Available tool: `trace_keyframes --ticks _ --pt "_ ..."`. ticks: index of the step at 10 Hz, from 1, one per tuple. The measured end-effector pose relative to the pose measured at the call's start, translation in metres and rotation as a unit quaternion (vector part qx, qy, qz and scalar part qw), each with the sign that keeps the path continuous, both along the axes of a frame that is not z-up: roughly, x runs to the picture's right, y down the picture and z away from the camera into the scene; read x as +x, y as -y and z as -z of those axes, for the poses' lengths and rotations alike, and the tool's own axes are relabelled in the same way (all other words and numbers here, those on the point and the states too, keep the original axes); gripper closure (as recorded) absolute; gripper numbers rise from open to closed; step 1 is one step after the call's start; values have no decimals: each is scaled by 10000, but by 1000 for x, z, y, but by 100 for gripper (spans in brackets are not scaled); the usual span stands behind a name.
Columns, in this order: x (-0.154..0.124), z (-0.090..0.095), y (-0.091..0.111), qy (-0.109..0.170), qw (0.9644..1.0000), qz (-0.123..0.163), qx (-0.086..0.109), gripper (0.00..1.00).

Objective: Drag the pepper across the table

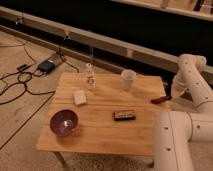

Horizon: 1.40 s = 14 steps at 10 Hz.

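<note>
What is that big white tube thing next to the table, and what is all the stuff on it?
That white tube is a robot's arm. One camera looks down on the wooden table. At the arm's tip is its gripper, shut, by the table's edge on the picture's right, right beside the red pepper. Whether it pinches the pepper I cannot tell. Also on the table: a purple bowl, a white block, a clear bottle, a white cup and a black box.
</note>
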State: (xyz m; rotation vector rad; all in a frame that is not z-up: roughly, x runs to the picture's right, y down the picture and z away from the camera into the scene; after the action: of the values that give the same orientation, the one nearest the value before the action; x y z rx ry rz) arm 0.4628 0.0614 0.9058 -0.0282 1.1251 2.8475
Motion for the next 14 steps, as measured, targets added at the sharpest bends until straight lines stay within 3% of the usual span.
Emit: trace_keyframes --ticks 6,14 --pt "21 9 -3 -289 9994 -170 59 100" --pt "28 11 -5 -292 9993 -214 115 100"
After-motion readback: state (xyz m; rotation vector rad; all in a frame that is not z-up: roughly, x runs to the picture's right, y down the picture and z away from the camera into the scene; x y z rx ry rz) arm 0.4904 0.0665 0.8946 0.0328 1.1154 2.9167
